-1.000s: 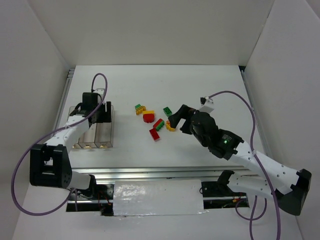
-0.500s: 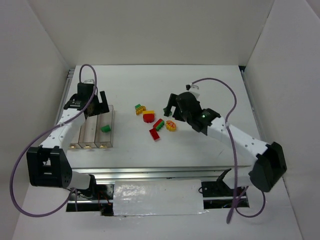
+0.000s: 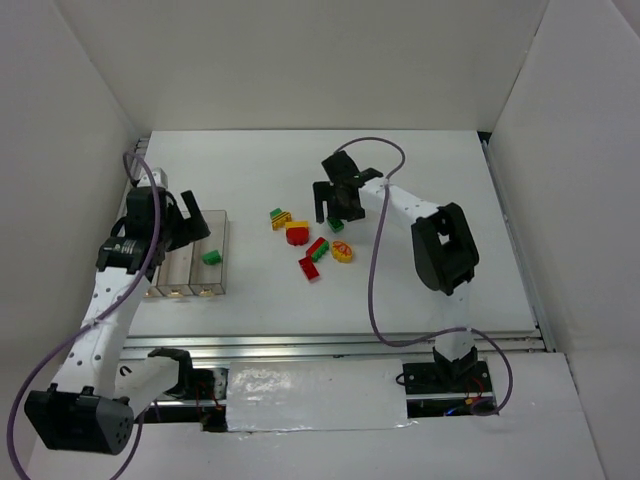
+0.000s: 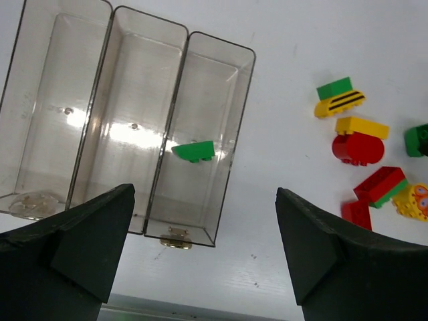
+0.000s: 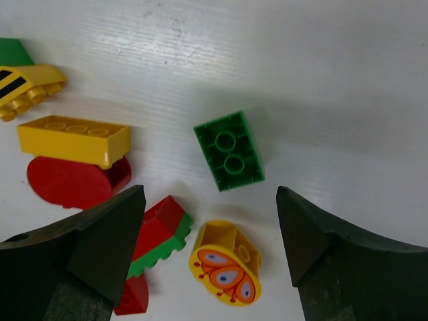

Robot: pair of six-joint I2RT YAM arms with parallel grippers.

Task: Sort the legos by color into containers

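Three clear containers [image 3: 178, 272] stand joined in a row at the left. A green lego [image 4: 194, 151] lies in the right-hand bin [image 4: 231, 134]; the other two bins show nothing inside. My left gripper [image 3: 192, 222] hangs open above the bins' far end, nothing between its fingers [image 4: 87, 234]. The loose legos lie mid-table: a green brick [image 5: 229, 150], a yellow butterfly piece [image 5: 225, 262], a red-and-green piece [image 5: 159, 234], a yellow brick [image 5: 73, 138] on a red rounded one [image 5: 70, 182], and a yellow striped piece [image 5: 27, 87]. My right gripper [image 5: 210, 194] is open over the green brick and the butterfly piece, touching neither.
A small red lego [image 3: 309, 267] lies nearest the front of the cluster. White walls close in the table on the left, back and right. A metal rail [image 3: 340, 345] runs along the near edge.
The left gripper opened and the green lego dropped into the right-hand bin; that arm then drew back to the left. The right arm swung toward the far side, over the green brick.
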